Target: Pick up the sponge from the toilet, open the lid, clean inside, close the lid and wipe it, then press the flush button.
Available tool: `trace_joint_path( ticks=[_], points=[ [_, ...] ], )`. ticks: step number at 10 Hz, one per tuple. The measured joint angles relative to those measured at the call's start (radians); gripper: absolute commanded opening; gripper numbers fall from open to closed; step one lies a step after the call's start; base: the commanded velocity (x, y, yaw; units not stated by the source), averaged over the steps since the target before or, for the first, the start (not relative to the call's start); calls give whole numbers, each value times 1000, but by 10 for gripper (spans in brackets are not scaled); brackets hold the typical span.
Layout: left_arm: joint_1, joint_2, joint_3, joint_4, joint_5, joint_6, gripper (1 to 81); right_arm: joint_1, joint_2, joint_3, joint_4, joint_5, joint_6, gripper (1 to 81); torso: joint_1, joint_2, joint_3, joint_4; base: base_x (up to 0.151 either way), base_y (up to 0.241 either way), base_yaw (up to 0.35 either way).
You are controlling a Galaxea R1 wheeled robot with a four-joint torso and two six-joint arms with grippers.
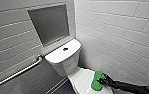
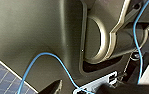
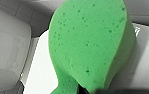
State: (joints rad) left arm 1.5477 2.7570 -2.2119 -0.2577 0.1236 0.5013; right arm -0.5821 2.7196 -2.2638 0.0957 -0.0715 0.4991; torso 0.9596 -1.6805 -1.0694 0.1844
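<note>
Sponge (image 1: 97,81) in right claw (image 1: 101,80), above toilet (image 1: 65,57)

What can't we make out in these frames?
Head view: the toilet front is cut off by the bottom edge.
Head view: whether the sponge held by the right gripper touches the lid; blur and the sponge hide the contact.
Head view: the flush button is too small for detail.
Right wrist view: the sponge blocks much of the lid.

Toilet (image 1: 67,67) in corner of two walls. Flush button (image 1: 65,49) on toilet tank (image 1: 58,57) top, centre. Niche (image 1: 50,23) in wall behind toilet, above tank. Grab bar (image 1: 17,72) on wall left of toilet. Sponge (image 1: 97,81) at toilet lid (image 1: 81,76), in front of tank, clamped by right gripper (image 1: 103,80) from toilet's right.
</note>
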Motion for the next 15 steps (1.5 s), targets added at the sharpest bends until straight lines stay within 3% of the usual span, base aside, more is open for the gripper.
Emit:
trace_joint_path(
  ticks=[3,6,8,10,13,15],
  points=[
    [0,8,0,0,0,0,811,-29,-113,176,0,15,0,10,0,0,0,0,0,0,0],
    [0,7,3,0,0,0,811,-118,-264,294,1,94,0,10,0,0,0,0,0,0,0],
    [0,7,3,0,-1,0,811,-177,-314,347,5,174,0,10,0,0,0,0,0,0,0],
    [-1,7,4,0,-1,1,811,-226,-371,412,5,204,0,10,0,0,0,0,0,0,0],
    [-1,8,4,11,-4,2,811,-298,-478,516,4,226,0,10,0,0,0,0,0,0,0],
    [-3,14,7,18,-8,3,811,-318,-568,617,-8,197,-3,10,0,-1,0,0,0,0,0]
  ],
)
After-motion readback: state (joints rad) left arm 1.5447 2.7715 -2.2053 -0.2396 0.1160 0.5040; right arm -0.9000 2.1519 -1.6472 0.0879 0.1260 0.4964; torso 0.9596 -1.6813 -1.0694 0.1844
